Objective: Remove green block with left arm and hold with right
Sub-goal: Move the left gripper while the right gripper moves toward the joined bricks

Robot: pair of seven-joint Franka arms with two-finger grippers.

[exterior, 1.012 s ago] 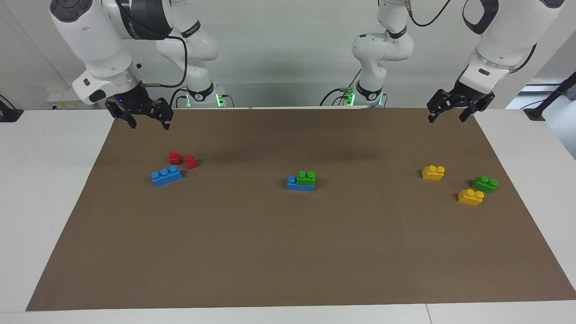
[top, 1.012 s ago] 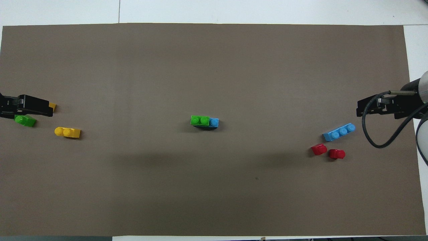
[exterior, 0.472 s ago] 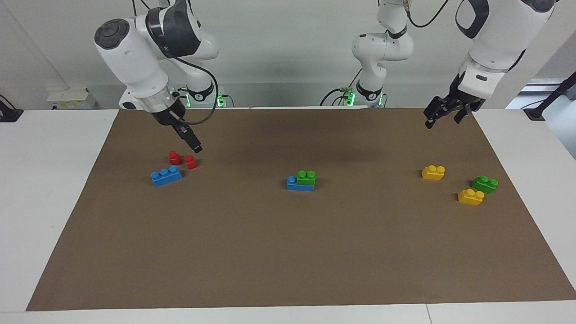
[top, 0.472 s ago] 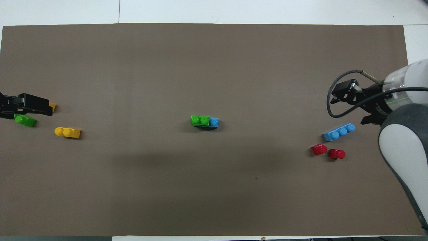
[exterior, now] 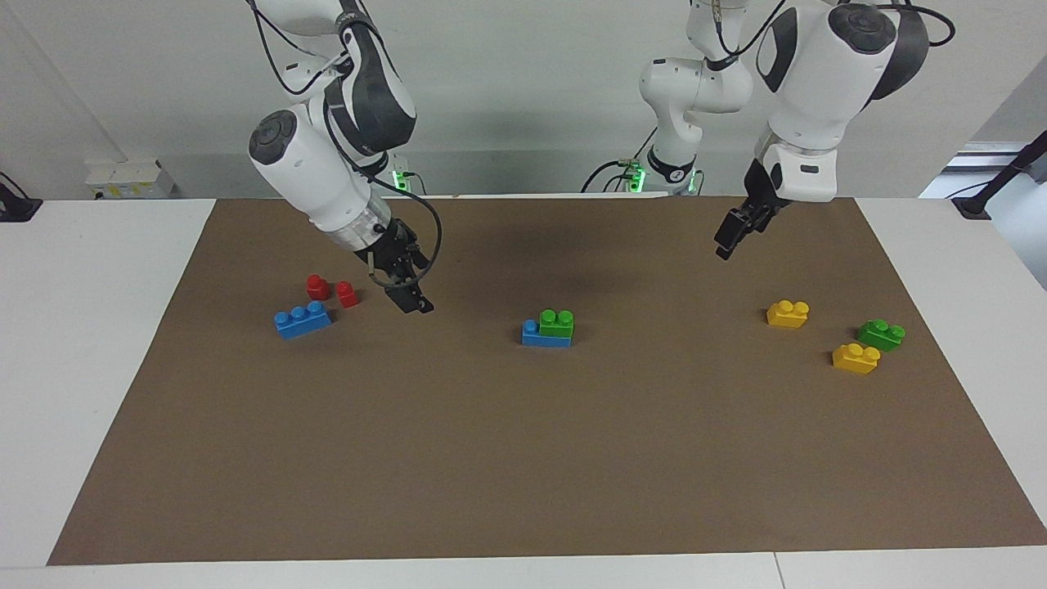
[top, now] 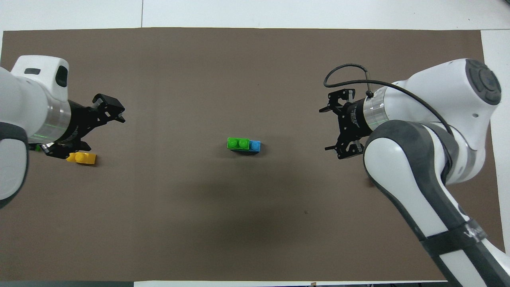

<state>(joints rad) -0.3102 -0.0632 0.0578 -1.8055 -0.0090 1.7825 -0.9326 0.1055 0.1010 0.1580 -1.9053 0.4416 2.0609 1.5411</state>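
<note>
A green block (exterior: 556, 323) sits on one end of a blue brick (exterior: 536, 334) in the middle of the mat; the pair also shows in the overhead view (top: 238, 143). A second green block (exterior: 881, 334) lies toward the left arm's end, beside two yellow bricks. My left gripper (exterior: 730, 237) is open and empty in the air over bare mat, and also shows in the overhead view (top: 97, 131). My right gripper (exterior: 411, 298) is open and empty, high over the mat between the red blocks and the stack, and also shows in the overhead view (top: 323, 128).
Two red blocks (exterior: 317, 286) (exterior: 347, 294) and a loose blue brick (exterior: 303, 320) lie toward the right arm's end. Yellow bricks (exterior: 788, 313) (exterior: 856, 357) lie toward the left arm's end. The brown mat (exterior: 523, 458) covers the table.
Both arms have swung in from the mat's ends toward the middle stack. The right gripper has passed the red blocks and dropped lower. No brick has moved.
</note>
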